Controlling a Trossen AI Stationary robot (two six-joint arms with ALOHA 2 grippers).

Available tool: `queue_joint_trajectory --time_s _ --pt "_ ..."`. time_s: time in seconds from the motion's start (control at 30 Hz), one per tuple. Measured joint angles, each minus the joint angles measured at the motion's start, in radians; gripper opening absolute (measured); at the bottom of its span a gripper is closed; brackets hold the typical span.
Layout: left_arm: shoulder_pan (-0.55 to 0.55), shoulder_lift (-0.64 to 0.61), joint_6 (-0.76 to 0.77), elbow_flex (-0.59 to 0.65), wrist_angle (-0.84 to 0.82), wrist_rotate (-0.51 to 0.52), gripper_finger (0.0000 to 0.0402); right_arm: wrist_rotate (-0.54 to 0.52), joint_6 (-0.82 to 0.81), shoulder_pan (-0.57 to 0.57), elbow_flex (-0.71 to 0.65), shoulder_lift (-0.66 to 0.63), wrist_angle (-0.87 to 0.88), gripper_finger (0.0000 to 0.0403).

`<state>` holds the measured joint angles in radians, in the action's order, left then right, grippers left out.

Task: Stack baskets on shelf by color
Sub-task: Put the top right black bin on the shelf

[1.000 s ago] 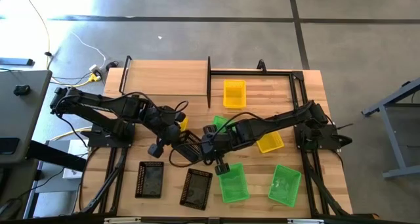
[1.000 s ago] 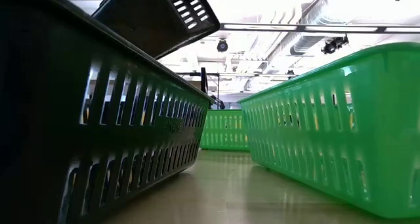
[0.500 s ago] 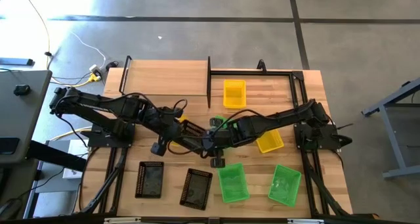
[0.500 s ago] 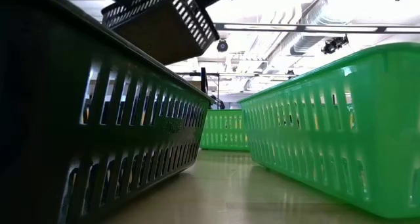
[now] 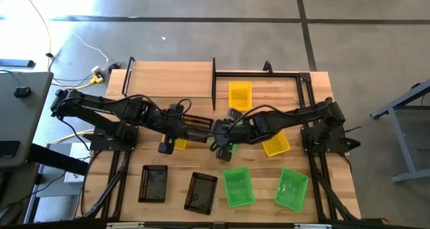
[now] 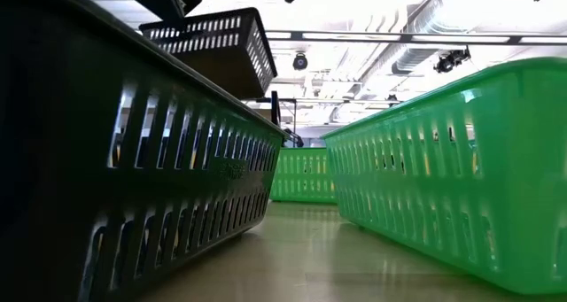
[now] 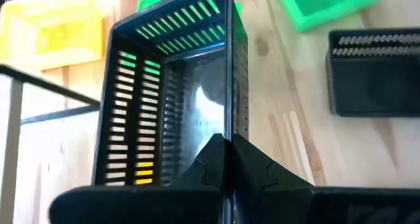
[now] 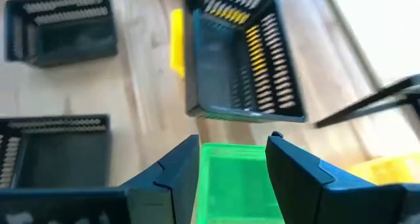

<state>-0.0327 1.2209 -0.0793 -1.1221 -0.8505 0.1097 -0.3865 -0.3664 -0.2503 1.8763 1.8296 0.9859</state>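
A: Start at the near edge of the table. What's sitting there?

B: In the high view, two black baskets, one (image 5: 153, 183) at about seven o'clock from the table's middle, another (image 5: 201, 191) at six. Two green baskets (image 5: 238, 187) and (image 5: 291, 189) lie at five o'clock.

A: And mid-table?

B: The left gripper (image 7: 226, 159) has its fingers pressed together on the rim of a third black basket, the carried basket (image 5: 195, 123), held off the wood; the low view shows it hanging in the air (image 6: 217, 47). Just beside it, at three o'clock, the right gripper (image 8: 231, 152) hangs with fingers spread over a green basket (image 8: 237, 181), not gripping it. A yellow basket (image 5: 276, 144) lies further right, and a yellow one (image 5: 180, 143) shows partly beneath the left arm.

A: Farther back?

B: One more yellow basket (image 5: 240, 95) at one o'clock, and the shelf (image 5: 168, 79) at eleven, its board bare.

A: So which step?

B: I judge it a carry: black going shelfward. Next it needs swinging toward eleven o'clock, levelling, and lowering onto the board before the pinch lets go.
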Motion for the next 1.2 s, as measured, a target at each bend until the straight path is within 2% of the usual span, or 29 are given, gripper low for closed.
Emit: queue_joint_trajectory --time_s 0.23,0.6,1.0,1.2 --pt "0.000 -0.058 0.097 -0.001 0.003 0.060 0.0000 -0.117 0.000 0.038 0.000 -0.039 0.012 0.0161" --pt "0.047 -0.172 0.213 -0.064 -0.039 0.363 0.0000 -0.213 0.012 0.166 0.000 -0.073 0.024 0.0161" --pt "0.216 -0.264 0.546 -0.065 -0.095 0.662 0.0000 -0.208 0.280 0.338 0.000 -0.077 0.027 0.0161" --pt "0.304 -0.265 0.748 -0.065 -0.175 0.731 0.0000 -0.208 0.407 0.426 0.000 -0.077 0.027 0.0161"
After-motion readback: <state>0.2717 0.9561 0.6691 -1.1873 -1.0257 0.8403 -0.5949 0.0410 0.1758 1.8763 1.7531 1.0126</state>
